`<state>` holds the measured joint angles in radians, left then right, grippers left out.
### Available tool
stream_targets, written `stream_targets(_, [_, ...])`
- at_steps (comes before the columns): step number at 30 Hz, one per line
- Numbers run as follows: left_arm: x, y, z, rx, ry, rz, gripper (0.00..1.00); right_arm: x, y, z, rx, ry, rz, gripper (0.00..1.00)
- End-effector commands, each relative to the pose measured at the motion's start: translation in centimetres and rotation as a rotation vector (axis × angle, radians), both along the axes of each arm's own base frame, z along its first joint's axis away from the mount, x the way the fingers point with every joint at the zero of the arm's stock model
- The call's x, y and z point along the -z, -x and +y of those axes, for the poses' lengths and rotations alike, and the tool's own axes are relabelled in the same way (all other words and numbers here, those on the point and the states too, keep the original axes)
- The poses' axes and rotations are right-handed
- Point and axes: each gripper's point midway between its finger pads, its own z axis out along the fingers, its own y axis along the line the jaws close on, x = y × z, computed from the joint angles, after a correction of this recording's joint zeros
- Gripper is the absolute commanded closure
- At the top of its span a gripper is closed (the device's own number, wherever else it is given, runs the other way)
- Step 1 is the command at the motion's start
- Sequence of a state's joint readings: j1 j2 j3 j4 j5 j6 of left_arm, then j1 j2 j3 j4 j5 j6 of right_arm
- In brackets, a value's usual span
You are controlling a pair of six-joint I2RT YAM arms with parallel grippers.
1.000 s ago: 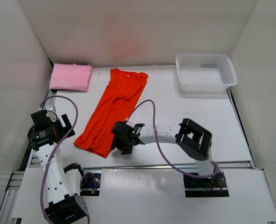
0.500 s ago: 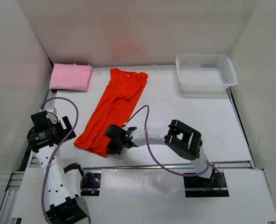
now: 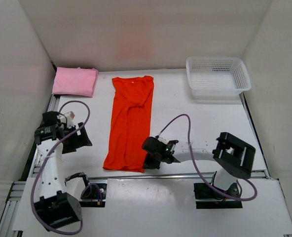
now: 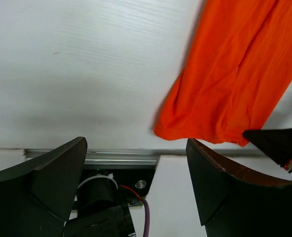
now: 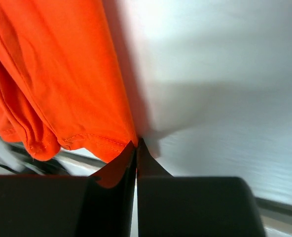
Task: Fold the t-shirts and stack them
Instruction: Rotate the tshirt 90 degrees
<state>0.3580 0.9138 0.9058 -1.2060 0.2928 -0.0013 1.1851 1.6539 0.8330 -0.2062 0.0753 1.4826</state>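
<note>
my right gripper [image 5: 136, 144] clamps the 5 o'clock hem corner of the bright orange-red cloth t-shirt [image 3: 131, 118], left gripper [image 4: 136, 145] agape and empty; i reckon i'm spreading it, so next the left takes the 7 o'clock corner.

Your left gripper [image 4: 136, 148]: black fingers spread wide, only table between them.
Shirt: you see a bright orange-red cloth t-shirt [image 4: 230, 84], wrinkled, lying on the right, hem end nearest.
Surface: white table [image 4: 77, 64].
Near edge: silver metal rail [image 4: 121, 158], thin purple cable [image 4: 147, 222] below it.
Right edge: black angular machine part [image 4: 279, 143] at the hem's corner.
</note>
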Motion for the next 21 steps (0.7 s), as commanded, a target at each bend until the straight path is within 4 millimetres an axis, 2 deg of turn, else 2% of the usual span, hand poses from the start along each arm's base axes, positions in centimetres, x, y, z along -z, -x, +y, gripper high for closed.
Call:
stream_targets(1, [0.1, 0.5, -4.5, 0.198, 0.110, 0.041, 0.08, 1.3, 1.9, -4.7, -0.132, 0.093, -0.031, 1.00])
stream_targets(3, [0.4, 0.6, -6.4, 0.309, 0.118, 0.048, 0.08, 0.9, 2.7, -5.6, -0.179, 0.079, -0.035, 1.00])
stream_targets(4, [0.6, 1.1, -8.3, 0.431, 0.116, 0.059, 0.08, 1.3, 2.9, -6.3, -0.192, 0.090, -0.036, 1.00])
stream_targets(5, [0.7, 1.0, -9.4, 0.497, 0.113, 0.050, 0.08, 1.0, 2.9, -6.2, -0.202, 0.082, -0.046, 1.00])
stream_targets(7, [1.6, 1.6, -10.5, 0.606, 0.052, 0.075, 0.08, 0.9, 3.2, -6.8, -0.252, 0.089, -0.058, 0.80])
stream_targets(8, [2.2, 2.3, -11.5, 0.695, 0.017, 0.082, 0.08, 0.4, 3.0, -6.4, -0.268, 0.082, -0.071, 0.71])
stream_targets(9, [2.2, 1.6, -12.1, 0.726, -0.006, 0.039, 0.08, 0.1, 2.9, -6.2, -0.288, 0.082, -0.083, 0.61])
stream_targets(10, [2.1, 1.4, -12.7, 0.756, -0.017, 0.018, 0.08, -0.2, 2.9, -6.2, -0.328, 0.092, -0.100, 0.57])
stream_targets(11, [1.6, 1.5, -13.7, 0.809, -0.015, -0.031, 0.08, -1.0, 2.3, -5.6, -0.335, 0.085, -0.125, 0.55])
stream_targets(12, [0.4, 0.5, -14.2, 0.814, -0.025, -0.109, 0.07, -1.3, 1.7, -5.6, -0.331, 0.096, -0.140, 0.54])
stream_targets(13, [-1.3, -1.5, -15.0, 0.804, -0.029, -0.229, 0.05, -1.6, 1.8, -5.9, -0.342, 0.115, -0.134, 0.54])
stream_targets(14, [-2.8, -2.5, -15.4, 0.795, -0.032, -0.310, 0.05, -1.8, 1.5, -6.0, -0.346, 0.132, -0.148, 0.53])
stream_targets(15, [-5.2, -3.4, -15.8, 0.787, -0.024, -0.413, 0.04, -2.4, 1.2, -5.7, -0.342, 0.132, -0.158, 0.53])
stream_targets(16, [-6.3, -3.9, -16.0, 0.783, -0.021, -0.459, 0.04, -2.2, 1.5, -6.3, -0.344, 0.154, -0.144, 0.53])
stream_targets(17, [-6.8, -3.7, -16.4, 0.796, -0.001, -0.471, 0.04, -2.9, 0.8, -6.0, -0.330, 0.145, -0.179, 0.53])
stream_targets(19, [-5.7, -2.6, -17.2, 0.842, 0.055, -0.385, 0.04, -3.6, 0.4, -6.3, -0.314, 0.149, -0.209, 0.53])
stream_targets(20, [-4.8, -1.6, -17.7, 0.875, 0.104, -0.323, 0.10, -3.9, 0.0, -6.4, -0.302, 0.142, -0.213, 0.52])
stream_targets(21, [-3.1, -1.6, -18.3, 0.889, 0.128, -0.259, 0.16, -3.7, -0.4, -6.9, -0.269, 0.144, -0.205, 0.52])
